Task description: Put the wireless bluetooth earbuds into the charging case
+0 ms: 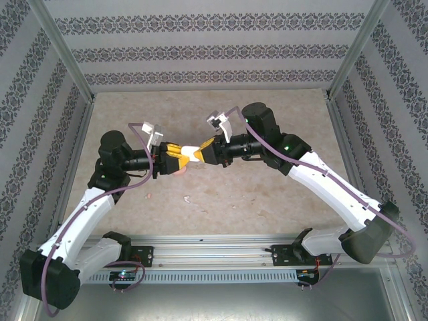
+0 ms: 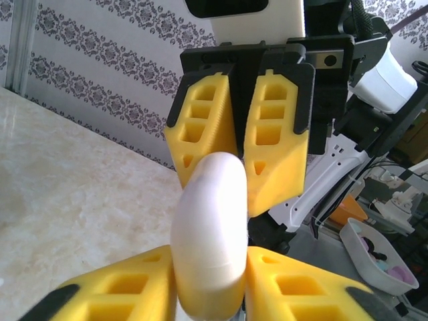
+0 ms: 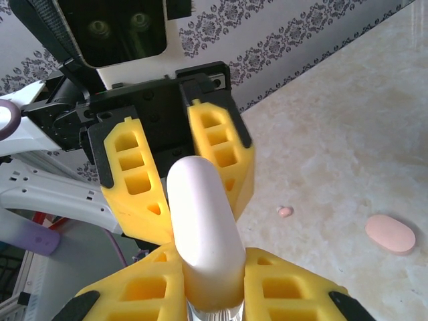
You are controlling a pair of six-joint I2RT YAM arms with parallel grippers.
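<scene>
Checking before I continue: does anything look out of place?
The left gripper and right gripper both pinch one white case in mid-air; a pink earbud and a white earbud lie loose on the table.

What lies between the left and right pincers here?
A white case, held at one end by the left pincer and at the other by the right pincer; the top and both wrist views show it.

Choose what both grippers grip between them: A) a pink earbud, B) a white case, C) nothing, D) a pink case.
B: the left gripper and right gripper both clamp the white case in mid-air; the pink case lies on the table.
</scene>
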